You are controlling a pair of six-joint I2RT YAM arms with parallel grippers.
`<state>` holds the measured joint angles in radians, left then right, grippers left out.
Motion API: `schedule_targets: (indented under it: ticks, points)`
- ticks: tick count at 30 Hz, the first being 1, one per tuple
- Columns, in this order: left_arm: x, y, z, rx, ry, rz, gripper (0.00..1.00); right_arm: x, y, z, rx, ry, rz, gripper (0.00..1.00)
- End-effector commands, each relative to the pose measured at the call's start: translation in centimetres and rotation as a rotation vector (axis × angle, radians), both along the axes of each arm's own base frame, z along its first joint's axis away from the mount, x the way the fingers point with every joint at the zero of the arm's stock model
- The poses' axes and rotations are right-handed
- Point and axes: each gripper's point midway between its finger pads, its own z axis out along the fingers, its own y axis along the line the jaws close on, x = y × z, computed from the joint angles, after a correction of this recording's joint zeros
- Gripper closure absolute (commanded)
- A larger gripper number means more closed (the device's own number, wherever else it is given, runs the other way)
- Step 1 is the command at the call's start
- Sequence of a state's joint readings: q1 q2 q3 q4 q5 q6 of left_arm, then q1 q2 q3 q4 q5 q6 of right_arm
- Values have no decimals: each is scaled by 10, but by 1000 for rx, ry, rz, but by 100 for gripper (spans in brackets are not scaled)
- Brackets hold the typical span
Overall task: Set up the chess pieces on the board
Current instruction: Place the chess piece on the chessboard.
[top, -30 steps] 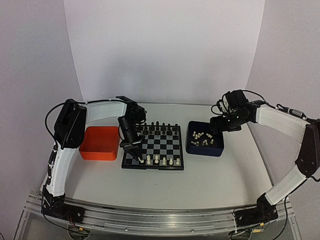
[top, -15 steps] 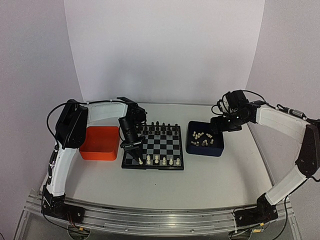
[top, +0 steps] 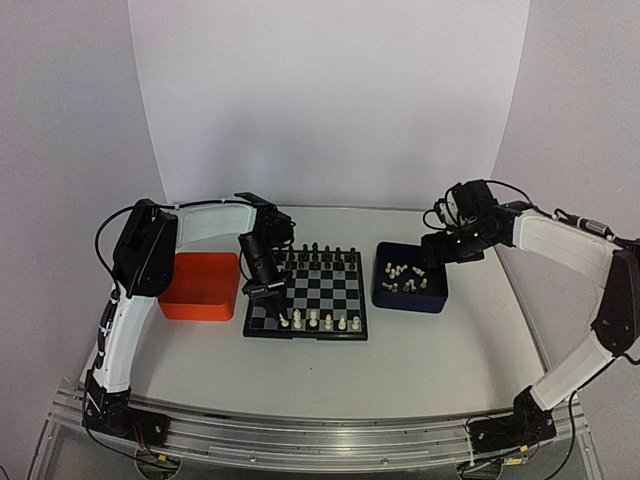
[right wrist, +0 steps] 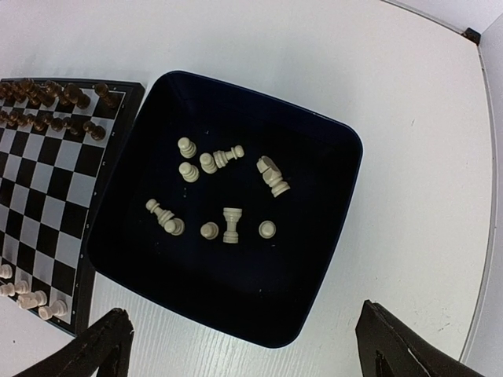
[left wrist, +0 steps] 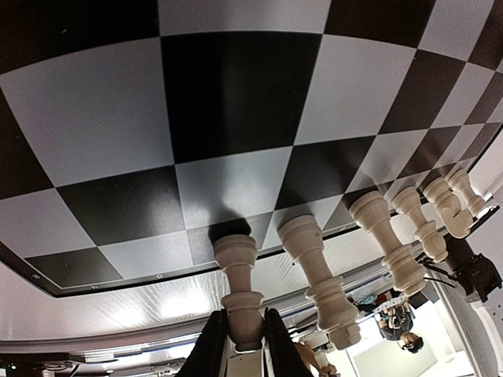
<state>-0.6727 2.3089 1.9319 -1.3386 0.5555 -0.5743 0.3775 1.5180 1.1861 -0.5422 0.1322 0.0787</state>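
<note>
The left gripper pinches a tiny cream-white chess piece by its top, apparently standing in the near row of the black-and-grey checked board; likely light, slick, tippy. The right gripper gapes wide over the dark blue tray.

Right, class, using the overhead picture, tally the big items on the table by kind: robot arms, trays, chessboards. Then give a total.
Robot arms: 2, the left arm and the right arm
Trays: 2, the orange tray and the dark blue tray
Chessboards: 1, the chessboard
Total: 5
</note>
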Motion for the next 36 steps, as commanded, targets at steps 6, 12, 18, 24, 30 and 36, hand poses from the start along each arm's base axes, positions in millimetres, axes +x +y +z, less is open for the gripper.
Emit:
schedule_targets:
  ticks: [6,12,18,24,30,36]
  points:
    - [-6,13,9,53,34,1,80,0,-2,12,1,-40,0,3]
    - [-3,10,18,35,11,1,76,0,0,12,9,-38,4,3]
    - [0,8,31,13,-23,-1,70,0,2,11,15,-33,9,3]
    - [5,6,40,-4,-53,-2,68,0,3,10,22,-28,14,3]
    - [10,6,55,-15,-100,5,68,0,5,10,32,-25,16,3]
    - [25,21,78,23,-204,57,67,-1,4,17,39,-41,10,3]
